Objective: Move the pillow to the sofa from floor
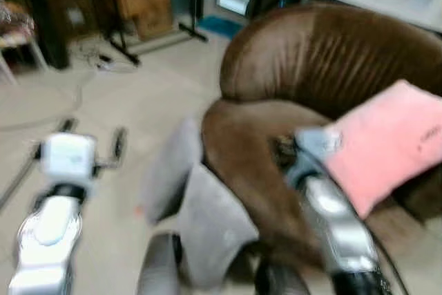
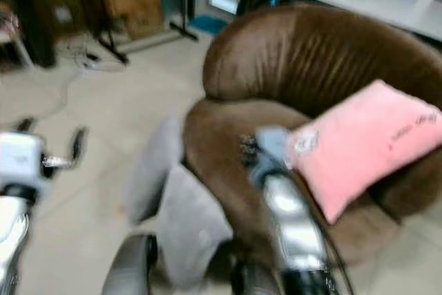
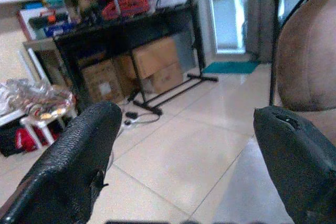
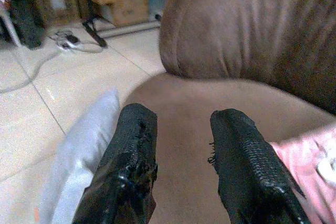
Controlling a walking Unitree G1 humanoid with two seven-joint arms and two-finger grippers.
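Right gripper is hovering unclenched and empty over the brown velvet sofa; the left gripper is gaping empty. Below them, grey fabric pillows are lying on the floor, not yet lifted; a pink cushion is sitting beside the right gripper.

The left gripper has its two black fingers spread wide apart, with nothing between them. Beyond them lies a pale tiled floor. A dark table stands farther off with cardboard boxes under it and cluttered things with coloured lights on top. A cable lies on the floor near its foot. The brown sofa rises beside one finger. A bright doorway shows behind, with a teal mat before it.
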